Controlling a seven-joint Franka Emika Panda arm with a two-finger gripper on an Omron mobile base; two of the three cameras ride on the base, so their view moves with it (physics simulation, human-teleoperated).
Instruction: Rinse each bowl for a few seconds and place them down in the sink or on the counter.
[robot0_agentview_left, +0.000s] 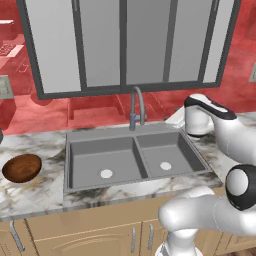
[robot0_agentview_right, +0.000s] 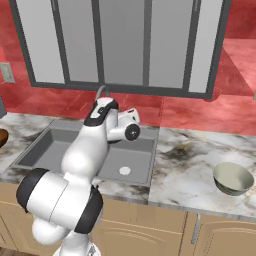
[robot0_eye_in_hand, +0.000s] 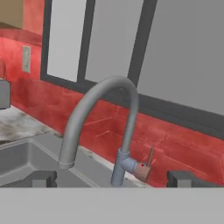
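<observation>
Between the two dark fingertips at the bottom of the hand view, the gripper (robot0_eye_in_hand: 111, 178) is seen with its jaws set wide apart and nothing held between them. Directly ahead of the jaws, close by, the base of the faucet (robot0_eye_in_hand: 105, 118) is found, with its small brownish lever (robot0_eye_in_hand: 146, 164) just to the right of the stem. The grey neck is seen to rise, curve over and come down toward the left fingertip, its spout ending above the sink (robot0_eye_in_hand: 22, 157).

Below and ahead of the jaws, the sink (robot0_agentview_left: 135, 157) is shown as a grey double basin with a white round drain in each half, sunk into the counter (robot0_agentview_left: 45, 185), whose white marble is veined in grey-brown. The gripper is held above the counter at the rear right corner of the sink, beside the faucet (robot0_agentview_left: 136, 107).

Well away to the left of the jaws, past the far side of the sink, the dark reddish-brown bowl (robot0_agentview_left: 22, 168) is seen resting on the counter, tilted so that its inside faces the camera. Well away to the right of the jaws, the pale greenish-beige bowl (robot0_agentview_right: 233, 178) is set on the counter (robot0_agentview_right: 190, 165) near its front edge.

Behind the faucet, a red backsplash (robot0_eye_in_hand: 175, 144) and a dark-framed window (robot0_agentview_left: 125, 45) are seen.
</observation>
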